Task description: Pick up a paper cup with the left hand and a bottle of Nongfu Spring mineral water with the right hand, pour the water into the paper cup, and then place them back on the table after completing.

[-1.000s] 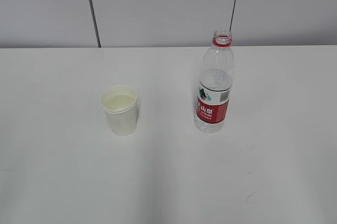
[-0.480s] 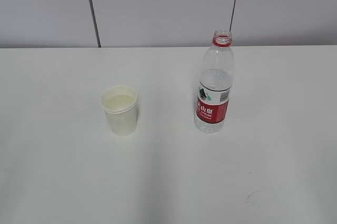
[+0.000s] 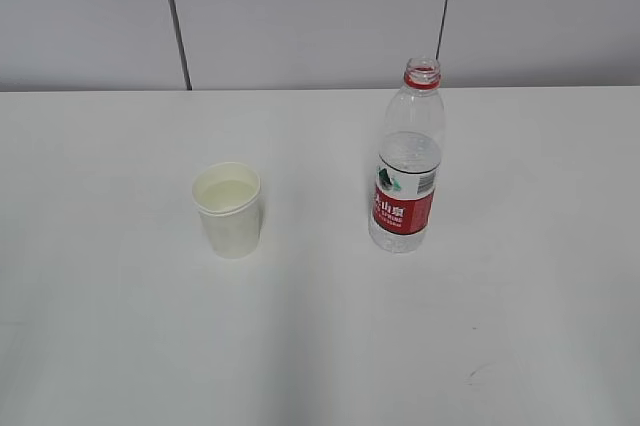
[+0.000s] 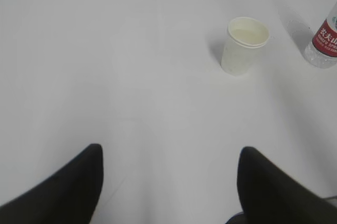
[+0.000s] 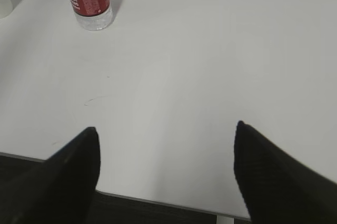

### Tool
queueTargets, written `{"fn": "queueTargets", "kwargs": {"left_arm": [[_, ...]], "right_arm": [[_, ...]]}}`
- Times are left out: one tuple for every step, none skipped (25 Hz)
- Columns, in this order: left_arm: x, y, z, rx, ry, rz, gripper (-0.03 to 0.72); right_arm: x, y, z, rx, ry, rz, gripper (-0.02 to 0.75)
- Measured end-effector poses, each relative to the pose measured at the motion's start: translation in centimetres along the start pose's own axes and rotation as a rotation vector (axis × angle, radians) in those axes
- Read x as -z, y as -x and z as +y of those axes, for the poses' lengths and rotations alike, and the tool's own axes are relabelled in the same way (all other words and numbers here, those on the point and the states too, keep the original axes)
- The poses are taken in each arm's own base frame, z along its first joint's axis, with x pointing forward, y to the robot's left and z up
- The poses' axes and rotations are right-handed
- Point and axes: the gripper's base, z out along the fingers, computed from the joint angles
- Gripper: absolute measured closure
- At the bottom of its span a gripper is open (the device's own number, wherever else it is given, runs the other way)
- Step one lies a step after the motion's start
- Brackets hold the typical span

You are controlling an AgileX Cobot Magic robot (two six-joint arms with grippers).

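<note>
White tabletop (image 3: 120, 346) is filling most of every view, with grey wall panels running behind it in the exterior view. Paper cup (image 3: 229, 210) is standing upright left of centre, empty; the bottle (image 3: 408, 158), uncapped with a red neck ring and red label, is standing upright to its right, well apart from it, with water (image 3: 409, 154) showing in its clear body above the label. Neither arm is appearing in the exterior view. Left hand (image 4: 168, 169) is hanging well above bare table, fingers spread wide and holding nothing, the cup well ahead of it to the right. Right hand (image 5: 166, 153) is hanging over the table's near edge, fingers likewise wide apart and empty, the bottle far ahead to the left. Only dark fingertips are showing in each wrist view; both wrist views are cutting off the bottle's upper part.
</note>
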Motion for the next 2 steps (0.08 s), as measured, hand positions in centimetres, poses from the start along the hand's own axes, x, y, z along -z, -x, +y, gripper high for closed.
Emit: {"fn": "queueTargets", "kwargs": {"left_arm": [[0.00,0.00,0.00,0.000,0.000,0.000,0.199],[0.00,0.00,0.00,0.000,0.000,0.000,0.199]], "right_arm": [[0.00,0.00,0.00,0.000,0.000,0.000,0.150],[0.00,0.00,0.00,0.000,0.000,0.000,0.150]]}}
